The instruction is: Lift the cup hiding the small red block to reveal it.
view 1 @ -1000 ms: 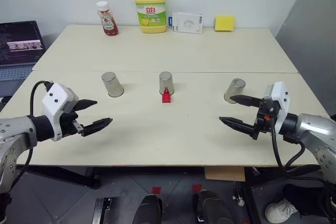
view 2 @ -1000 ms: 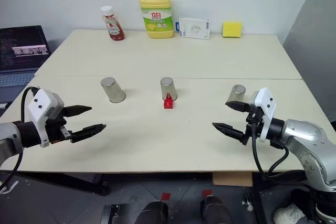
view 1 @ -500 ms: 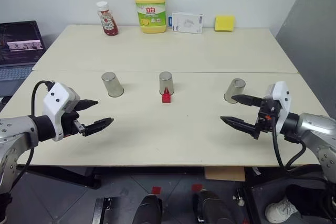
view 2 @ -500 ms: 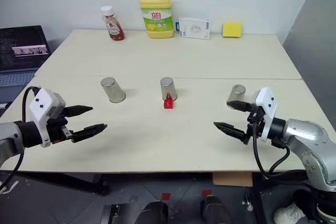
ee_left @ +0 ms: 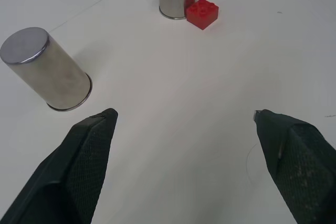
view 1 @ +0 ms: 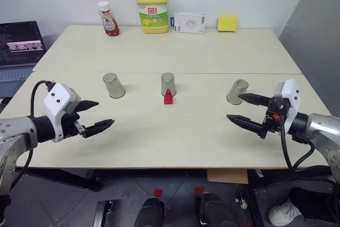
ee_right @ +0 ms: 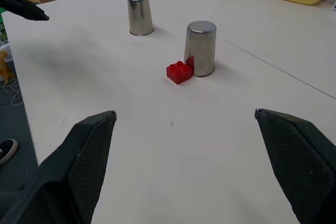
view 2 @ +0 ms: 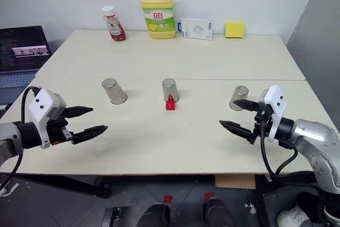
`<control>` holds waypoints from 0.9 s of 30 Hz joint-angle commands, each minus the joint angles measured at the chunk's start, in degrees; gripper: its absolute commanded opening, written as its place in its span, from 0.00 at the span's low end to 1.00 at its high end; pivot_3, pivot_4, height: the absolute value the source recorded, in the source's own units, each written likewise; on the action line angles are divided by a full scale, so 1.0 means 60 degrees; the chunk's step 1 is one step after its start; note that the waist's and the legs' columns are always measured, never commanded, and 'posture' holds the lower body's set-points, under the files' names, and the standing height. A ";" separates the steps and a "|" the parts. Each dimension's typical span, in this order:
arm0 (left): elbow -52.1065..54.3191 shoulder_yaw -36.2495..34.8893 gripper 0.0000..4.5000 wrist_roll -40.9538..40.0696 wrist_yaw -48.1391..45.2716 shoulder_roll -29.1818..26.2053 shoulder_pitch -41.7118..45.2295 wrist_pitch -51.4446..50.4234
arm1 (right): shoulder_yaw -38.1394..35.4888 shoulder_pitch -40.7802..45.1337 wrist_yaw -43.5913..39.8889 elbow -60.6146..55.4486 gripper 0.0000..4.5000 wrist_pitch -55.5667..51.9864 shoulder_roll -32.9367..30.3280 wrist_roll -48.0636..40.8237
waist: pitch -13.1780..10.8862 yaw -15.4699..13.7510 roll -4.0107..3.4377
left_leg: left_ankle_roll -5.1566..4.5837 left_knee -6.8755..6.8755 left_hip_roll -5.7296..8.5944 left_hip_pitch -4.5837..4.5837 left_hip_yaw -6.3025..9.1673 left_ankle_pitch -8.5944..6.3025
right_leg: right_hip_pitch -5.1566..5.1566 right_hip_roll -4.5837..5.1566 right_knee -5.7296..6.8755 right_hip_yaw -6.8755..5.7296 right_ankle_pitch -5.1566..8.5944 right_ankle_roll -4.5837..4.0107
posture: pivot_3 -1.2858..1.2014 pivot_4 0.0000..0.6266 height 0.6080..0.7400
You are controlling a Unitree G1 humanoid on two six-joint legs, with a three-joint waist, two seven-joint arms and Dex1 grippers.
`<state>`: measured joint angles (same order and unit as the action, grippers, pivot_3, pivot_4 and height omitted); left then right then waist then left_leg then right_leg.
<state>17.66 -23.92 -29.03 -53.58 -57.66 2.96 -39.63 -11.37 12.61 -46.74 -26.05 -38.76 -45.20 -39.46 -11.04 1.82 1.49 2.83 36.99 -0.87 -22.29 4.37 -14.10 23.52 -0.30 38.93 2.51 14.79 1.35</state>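
Since a second ago the right claw (view 1: 251,111) has drifted slightly outward toward the right edge of the tabletop (view 1: 186,51), while the left claw (view 1: 97,114) has kept its place and nothing on the tabletop has shifted. Both claws hover above the near part of the tabletop with their fingers spread wide and nothing between them. Three metal cups stand upside down in a row across the middle: the left cup (view 1: 113,85), the middle cup (view 1: 168,84) and the right cup (view 1: 237,91). The small red block (view 1: 168,98) lies uncovered, on the near side of the middle cup and touching or almost touching its base; in the left wrist view the block (ee_left: 202,13) sits just beside that cup's rim with its studs up. The left claw is near the left cup, closer to the robot than it, and well apart from the block, which lies forward and to its right. The right claw's upper finger reaches close beside the right cup without clearly touching it, and the block lies well to its left. At the far edge stand a ketchup bottle (view 1: 108,19), a yellow detergent jug (view 1: 152,7), a white box (view 1: 189,23) and a yellow sponge (view 1: 227,23). An open laptop (view 1: 20,45) sits off the left side.
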 commanded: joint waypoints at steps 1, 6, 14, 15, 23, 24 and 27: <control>0.0211 -0.0186 0.99 -0.0004 0.0032 -0.0175 0.0028 0.0009 | -0.0164 0.0019 -0.0161 -0.0252 1.00 0.0059 -0.0190 -0.0094 | 0.0000 0.0000 0.0000 | 0.0000 0.0000 0.0000 0.0000 0.0000 0.0000 | 0.0000 0.0000 0.0000 -0.0001 0.0000 0.0000 | 0.52 0.24 1.00; 0.0275 -0.0204 0.99 -0.0038 0.0112 -0.0136 0.0014 -0.0032 | -0.0122 0.0000 -0.0198 -0.0334 1.00 0.0045 -0.0185 -0.0124 | 0.0000 0.0000 0.0000 | 0.0000 0.0000 0.0000 0.0000 0.0000 0.0000 | 0.0000 0.0000 0.0000 -0.0001 0.0000 0.0000 | 0.52 0.24 1.00; 0.0319 -0.0133 0.99 -0.0060 0.0206 -0.0100 0.0063 -0.0111 | -0.0076 0.0021 -0.0227 -0.0309 1.00 0.0084 -0.0199 -0.0088 | 0.0000 0.0001 0.0000 | 0.0000 0.0000 0.0000 0.0000 0.0000 0.0000 | 0.0000 0.0000 0.0000 -0.0001 0.0000 0.0001 | 0.52 0.24 1.00; 0.0329 -0.0121 0.99 -0.0068 0.0217 -0.0093 0.0076 -0.0125 | -0.0072 0.0032 -0.0229 -0.0298 1.00 0.0086 -0.0197 -0.0085 | 0.0000 0.0000 0.0000 | 0.0000 0.0000 0.0000 0.0000 0.0000 0.0000 | 0.0000 0.0000 0.0000 -0.0001 0.0000 0.0000 | 0.52 0.24 1.00; 0.0446 -0.0060 0.99 -0.0218 0.0247 -0.0104 0.0140 -0.0456 | -0.0028 0.0109 -0.0176 -0.0344 1.00 -0.0026 -0.0193 -0.0141 | 0.0000 0.0002 0.0000 | 0.0000 0.0000 0.0000 0.0000 0.0000 0.0000 | 0.0000 0.0000 -0.0001 -0.0001 0.0000 0.0000 | 0.52 0.24 1.00; 0.0475 -0.0055 0.99 -0.0224 0.0259 -0.0090 0.0143 -0.0484 | -0.0025 0.0113 -0.0164 -0.0357 1.00 -0.0048 -0.0194 -0.0152 | 0.0000 0.0001 0.0000 | 0.0000 -0.0001 0.0000 0.0000 0.0000 0.0000 | 0.0000 0.0000 0.0000 -0.0001 0.0000 0.0000 | 0.52 0.24 1.00; 0.0503 -0.0065 0.99 -0.0248 0.0261 -0.0084 0.0139 -0.0551 | -0.0004 0.0128 -0.0098 -0.0447 1.00 -0.0131 -0.0173 -0.0184 | 0.0000 0.0001 0.0000 | 0.0000 0.0000 0.0000 0.0000 0.0001 0.0000 | 0.0000 0.0000 0.0000 -0.0001 0.0000 0.0000 | 0.52 0.24 1.00</control>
<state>18.93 -23.91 -29.45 -52.03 -57.65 3.01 -42.60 -10.62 12.41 -47.39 -26.30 -39.48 -45.67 -39.51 -11.04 1.83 1.49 2.83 36.98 -0.87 -22.30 4.37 -14.10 23.52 -0.30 38.93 2.51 14.79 1.35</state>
